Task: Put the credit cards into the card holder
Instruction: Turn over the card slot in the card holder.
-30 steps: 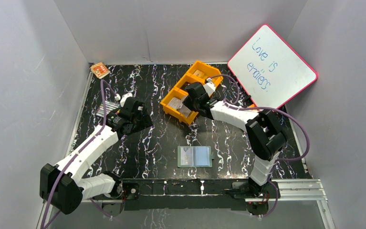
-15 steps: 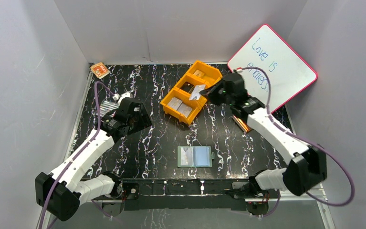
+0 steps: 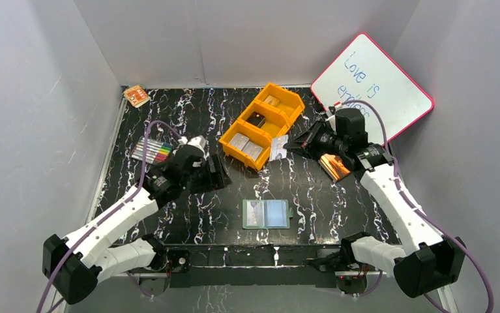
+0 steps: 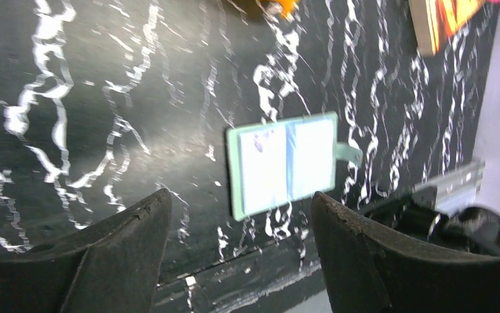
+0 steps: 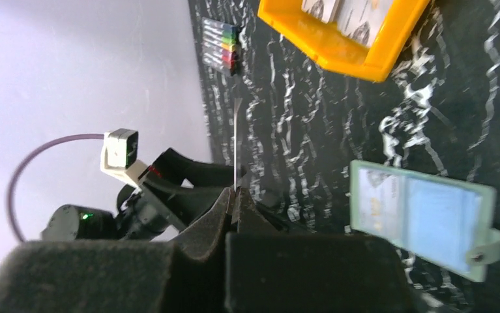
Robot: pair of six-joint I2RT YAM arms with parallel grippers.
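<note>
The card holder (image 3: pixel 266 214) lies open on the black marbled table near the front, pale blue pockets up; it also shows as the card holder (image 4: pixel 286 163) and card holder (image 5: pixel 423 218). My right gripper (image 3: pixel 294 145) is shut on a silver-grey credit card (image 3: pixel 278 148), held in the air just right of the orange tray (image 3: pixel 285 111). In the right wrist view that card (image 5: pixel 235 140) shows edge-on, pinched in the right gripper (image 5: pixel 235 194). More credit cards (image 3: pixel 245 143) lie in the tray. My left gripper (image 3: pixel 218 175) is open and empty, up-left of the holder; the left gripper (image 4: pixel 237 212) frames it.
A set of coloured markers (image 3: pixel 151 151) lies at the left, and an orange patterned packet (image 3: pixel 136 96) sits in the far left corner. A whiteboard (image 3: pixel 371 88) leans at the right wall. A shiny orange packet (image 3: pixel 334 166) lies under the right arm.
The right arm lifted a card out of the tray and swung it right and nearer. The left arm moved from the markers toward the table's middle.
</note>
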